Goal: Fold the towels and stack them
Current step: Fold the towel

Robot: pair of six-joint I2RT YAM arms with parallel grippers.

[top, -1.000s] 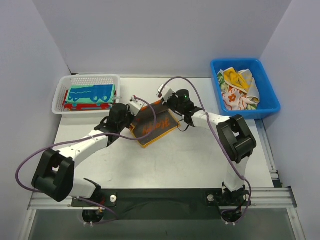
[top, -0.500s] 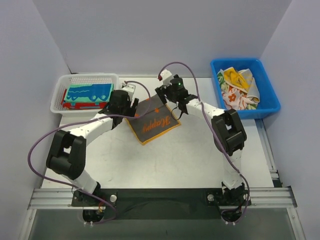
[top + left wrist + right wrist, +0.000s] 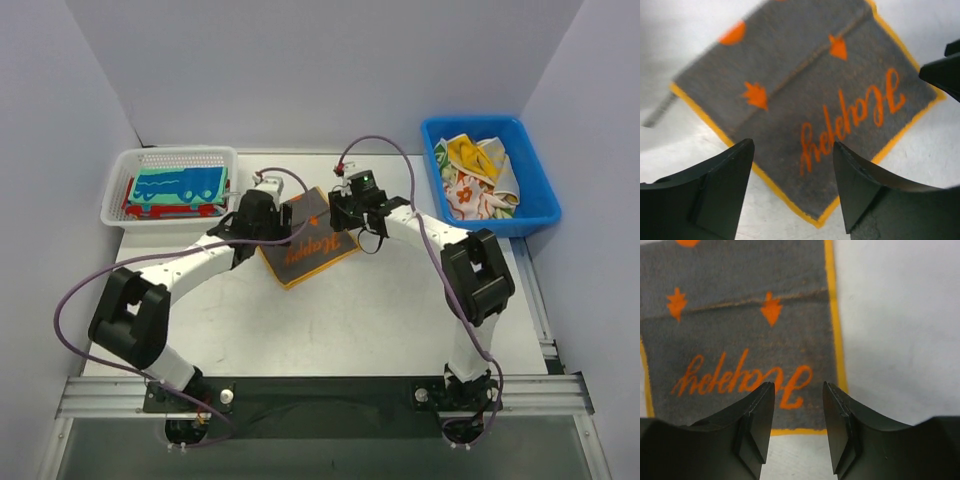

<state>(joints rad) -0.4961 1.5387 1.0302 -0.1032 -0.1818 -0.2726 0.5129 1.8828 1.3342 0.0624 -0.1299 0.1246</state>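
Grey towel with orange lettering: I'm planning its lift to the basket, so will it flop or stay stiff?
Probably floppy and light: the grey towel is thin cloth lying flat. Its fuzzy nap should resist slipping.

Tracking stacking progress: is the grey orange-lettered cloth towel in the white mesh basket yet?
Out. The grey orange-lettered cloth towel lies flat on the white table, outside the white mesh basket.

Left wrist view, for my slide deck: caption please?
Open left gripper over the grey towel with orange border and lettering, on the white table.
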